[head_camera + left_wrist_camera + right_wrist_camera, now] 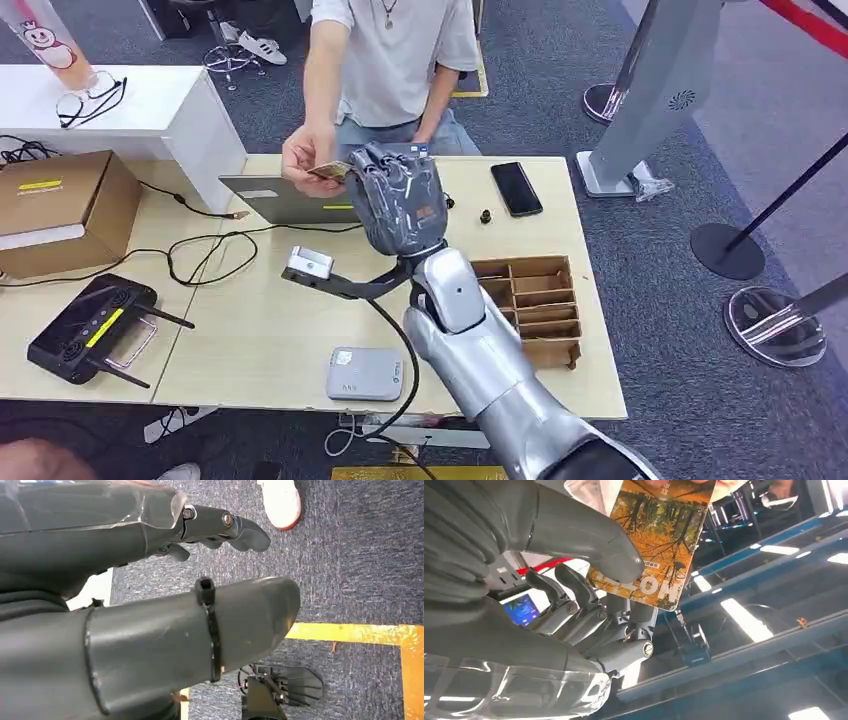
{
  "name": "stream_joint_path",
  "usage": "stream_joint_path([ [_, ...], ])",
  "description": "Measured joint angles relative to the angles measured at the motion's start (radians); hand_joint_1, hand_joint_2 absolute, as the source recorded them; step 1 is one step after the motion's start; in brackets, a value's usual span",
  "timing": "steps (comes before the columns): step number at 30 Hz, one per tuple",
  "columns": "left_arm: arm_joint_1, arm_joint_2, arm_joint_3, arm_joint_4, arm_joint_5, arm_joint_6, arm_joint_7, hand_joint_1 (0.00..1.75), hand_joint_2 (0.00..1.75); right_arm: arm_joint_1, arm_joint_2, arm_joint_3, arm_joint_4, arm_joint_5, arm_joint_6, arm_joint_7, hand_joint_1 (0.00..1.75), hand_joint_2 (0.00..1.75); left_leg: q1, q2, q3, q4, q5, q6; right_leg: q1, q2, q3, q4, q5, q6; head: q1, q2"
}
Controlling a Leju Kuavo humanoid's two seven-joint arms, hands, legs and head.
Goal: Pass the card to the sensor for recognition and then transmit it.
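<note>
Above the table's far edge, right hand (398,195) pinching card (329,171) (person's hand (305,152) also gripping), long axis pointing toward person.

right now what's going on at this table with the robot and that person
The robot's right hand is raised over the light wooden table, pinching an orange card with an autumn forest picture between thumb and fingers. A person in a grey t-shirt stands across the table, and their hand grips the card's far end, so it is held from both sides. The small silver camera on a black arm is fixed to the right wrist. The left hand hangs down over the carpet, holding nothing.
</note>
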Motion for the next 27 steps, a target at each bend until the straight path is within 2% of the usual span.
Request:
stream_joint_path([
  [1,0.000,0.000,0.000,0.000,0.000,0.000,0.000,0.00,0.00,-0.001,0.000,0.002,0.004,-0.001,0.000,0.000,0.00,1.75,0.000,0.000,0.000,0.000,0.000,0.000,0.000,0.000,0.000,0.000,0.000,0.000,0.000,0.000],
  [15,-0.001,0.000,0.000,0.000,0.005,0.011,0.006,0.00,0.00,-0.007,0.000,0.026,0.015,-0.069,0.000,-0.037,0.00,1.75,0.000,0.000,0.000,0.000,0.000,0.000,0.000,0.000,0.000,0.000,0.000,0.000,0.000,0.000],
  [16,-0.001,0.000,0.000,0.000,0.006,0.011,0.006,0.00,0.00,-0.008,0.000,0.026,0.015,-0.069,0.000,-0.044,0.00,0.00,0.000,0.000,0.000,0.000,0.000,0.000,0.000,0.000,0.000,0.000,0.000,0.000,0.000,0.000],
  [22,-0.004,0.000,0.000,0.000,0.010,0.015,0.019,0.00,0.00,-0.011,0.000,0.027,0.017,-0.084,0.000,-0.065,0.00,0.00,0.000,0.000,0.000,0.000,0.000,0.000,0.000,0.000,0.000,0.000,0.000,0.000,0.000,0.000],
  [27,-0.006,0.000,0.000,0.000,0.014,0.018,0.026,0.00,0.00,-0.011,0.000,0.047,0.021,-0.057,0.000,-0.037,0.00,0.00,0.000,0.000,0.000,0.000,0.000,0.000,0.000,0.000,0.000,0.000,0.000,0.000,0.000,0.000],
])
